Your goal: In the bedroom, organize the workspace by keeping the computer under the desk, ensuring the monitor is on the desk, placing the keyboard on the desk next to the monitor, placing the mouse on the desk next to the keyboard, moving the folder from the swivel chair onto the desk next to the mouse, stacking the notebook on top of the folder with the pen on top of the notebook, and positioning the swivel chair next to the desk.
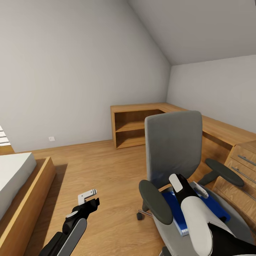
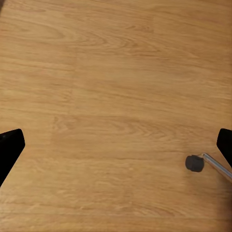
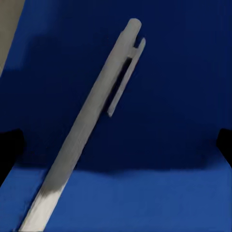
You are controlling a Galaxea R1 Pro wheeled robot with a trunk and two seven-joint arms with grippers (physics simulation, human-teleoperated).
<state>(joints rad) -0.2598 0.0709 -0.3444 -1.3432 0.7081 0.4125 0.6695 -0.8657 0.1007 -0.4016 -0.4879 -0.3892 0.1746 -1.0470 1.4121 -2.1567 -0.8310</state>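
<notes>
The grey swivel chair [image 1: 174,145] stands at the right of the head view, with the blue folder [image 1: 213,206] lying on its seat. My right arm reaches down over the seat, and my right gripper [image 1: 200,190] hovers just above the folder. The right wrist view looks straight down on the folder [image 3: 183,96], where a pale grey pen [image 3: 92,121] lies diagonally. My right gripper [image 3: 116,145] is open, its dark fingertips on either side of the pen. My left gripper [image 1: 89,200] hangs open over bare plank floor, as the left wrist view [image 2: 116,145] confirms.
A light oak corner unit with open shelves [image 1: 129,129] runs along the back wall. Oak drawers with bar handles [image 1: 245,170] sit right of the chair. A bed in a wooden frame [image 1: 21,192] is at the left. A chair caster [image 2: 195,163] rests near my left gripper.
</notes>
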